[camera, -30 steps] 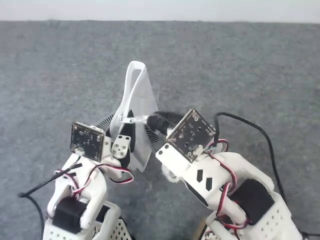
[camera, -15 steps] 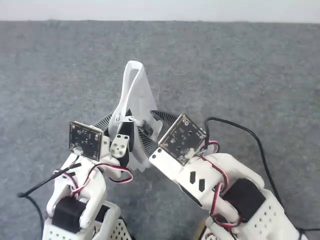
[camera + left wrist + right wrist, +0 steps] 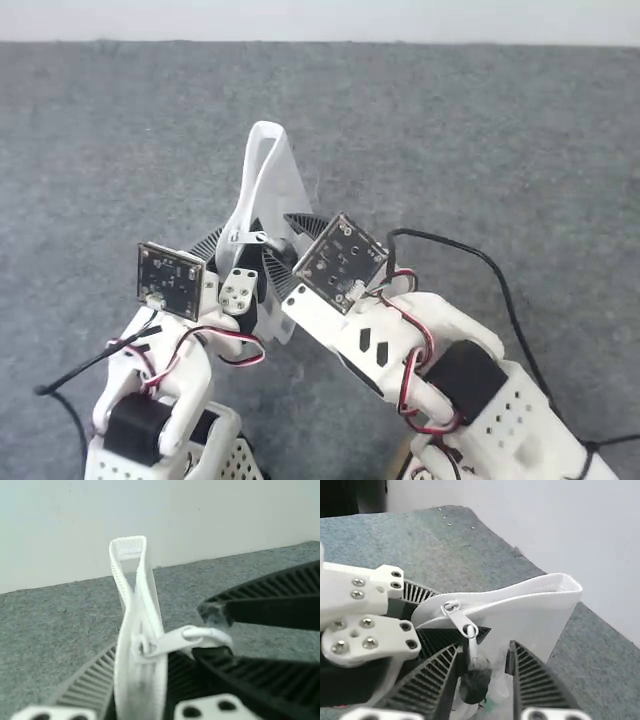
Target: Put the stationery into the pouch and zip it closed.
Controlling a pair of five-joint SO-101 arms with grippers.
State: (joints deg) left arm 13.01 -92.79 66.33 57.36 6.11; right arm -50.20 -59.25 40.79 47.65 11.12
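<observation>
The white pouch (image 3: 272, 190) is held on edge over the grey mat, one end raised. My left gripper (image 3: 248, 268) is shut on its near end, and the pouch (image 3: 134, 595) rises from between the left jaws. The zipper pull (image 3: 202, 635) sticks out sideways from the pouch top. My right gripper (image 3: 487, 652) is open, and the zipper pull (image 3: 468, 629) hangs between its ribbed black fingers (image 3: 536, 680), close to one of them. A dark shape (image 3: 476, 685) shows at the lower end of the zipper pull, outside the pouch (image 3: 530, 610). From above, the right gripper (image 3: 285, 248) sits against the pouch's side.
The grey mat (image 3: 480, 140) spreads open all around the pouch. A black cable (image 3: 500, 290) loops from the right arm over the mat. A pale wall (image 3: 320, 18) runs along the mat's far edge. The left arm's white bracket (image 3: 365, 625) lies close beside the right fingers.
The right arm has swung left toward the pouch, and its fingers now straddle the zipper pull. The left arm and the pouch have stayed put.
</observation>
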